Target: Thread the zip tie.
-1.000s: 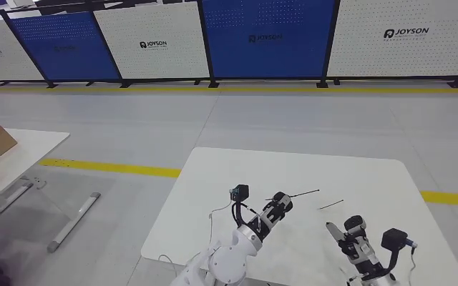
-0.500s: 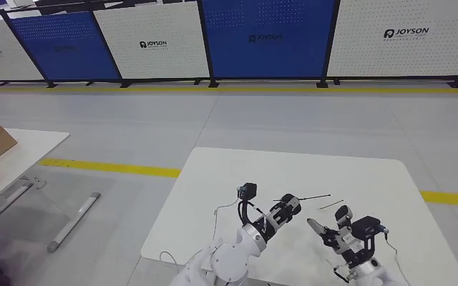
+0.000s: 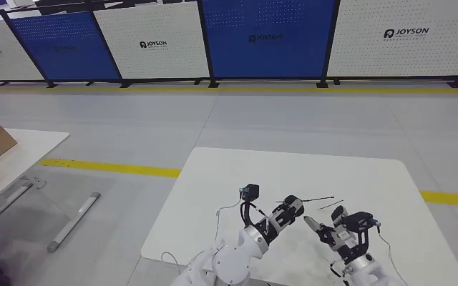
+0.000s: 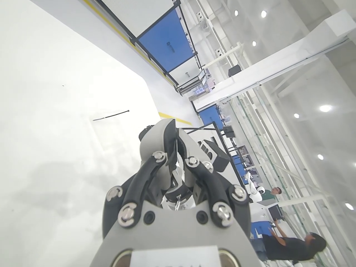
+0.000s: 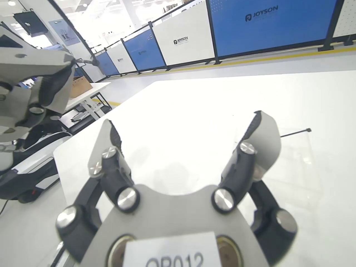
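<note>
Zip tie pinched in closed left tool, long axis running left-right at lower centre, free tip pointing right, just above right tool spread wide.

Floor: pale grey, yellow line running 9 to 3 o'clock | Back: blue and white pegboard panels at 12 o'clock | Furniture: white table at 6 o'clock, second table at 9 o'clock | Light: round ceiling lamps

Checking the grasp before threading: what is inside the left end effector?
The left end effector is shut on a thin black zip tie, whose free end sticks out over the table. The gripped stretch is covered.
</note>
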Robot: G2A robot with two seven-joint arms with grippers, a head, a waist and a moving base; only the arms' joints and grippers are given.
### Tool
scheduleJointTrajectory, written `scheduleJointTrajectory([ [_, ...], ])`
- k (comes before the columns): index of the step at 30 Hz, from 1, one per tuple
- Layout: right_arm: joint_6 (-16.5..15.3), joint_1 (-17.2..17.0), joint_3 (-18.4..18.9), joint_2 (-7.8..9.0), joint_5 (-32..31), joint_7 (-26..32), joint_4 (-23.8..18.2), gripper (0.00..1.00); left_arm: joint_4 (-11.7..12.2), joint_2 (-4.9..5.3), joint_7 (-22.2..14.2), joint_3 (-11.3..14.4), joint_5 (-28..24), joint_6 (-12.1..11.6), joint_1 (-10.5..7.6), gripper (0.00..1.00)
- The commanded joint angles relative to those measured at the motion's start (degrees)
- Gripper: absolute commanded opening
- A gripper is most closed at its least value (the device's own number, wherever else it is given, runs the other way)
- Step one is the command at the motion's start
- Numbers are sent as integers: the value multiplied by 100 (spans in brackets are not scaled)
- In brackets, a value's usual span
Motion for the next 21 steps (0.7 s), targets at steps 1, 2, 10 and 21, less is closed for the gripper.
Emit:
scheduleJointTrajectory([
  [1,-4,-3,2,1,3,-10,-1,100,0,0,-1,-1,0,1,1,0],
  [2,-4,-3,2,1,3,-10,-1,100,0,0,-1,-1,0,1,1,0],
  [10,-58,-6,-81,-105,201,-316,36,91,125,-13,-11,78,-53,-33,-63,0],
  [21,-46,38,-165,-216,94,-322,108,36,111,1,12,71,-63,-40,-26,0],
])
